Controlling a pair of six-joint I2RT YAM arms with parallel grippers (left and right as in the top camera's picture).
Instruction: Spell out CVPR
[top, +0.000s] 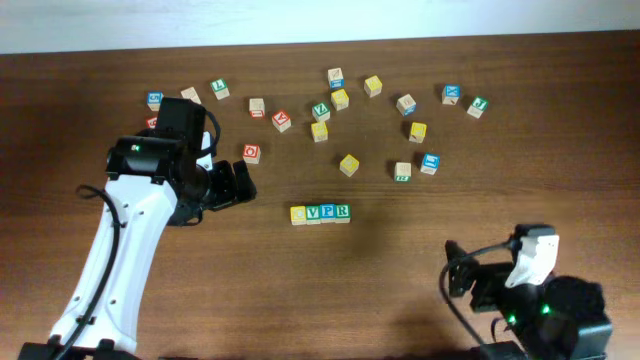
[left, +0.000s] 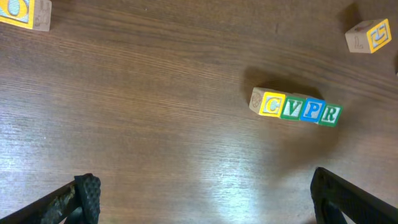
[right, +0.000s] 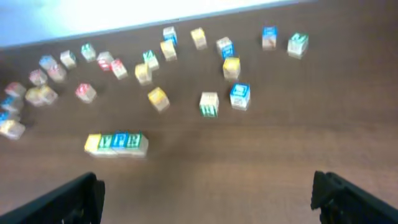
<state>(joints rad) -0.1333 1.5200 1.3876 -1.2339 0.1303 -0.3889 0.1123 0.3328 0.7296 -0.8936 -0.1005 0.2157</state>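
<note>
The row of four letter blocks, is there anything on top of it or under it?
Nothing sits on the row; its faces showing C, V, P, R are uncovered. It rests directly on the wooden table. The blocks' undersides are hidden.

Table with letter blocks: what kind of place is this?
Likely a robot lab workbench: a left arm and right arm stand at a wooden table, with a block row spelling CVPR.

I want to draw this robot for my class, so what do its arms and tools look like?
The left arm is a long white tube with black joints, a green light and a thin black cable. The right arm is mostly black with a white cover. The left tool and right tool are black, each with two fingers.
</note>
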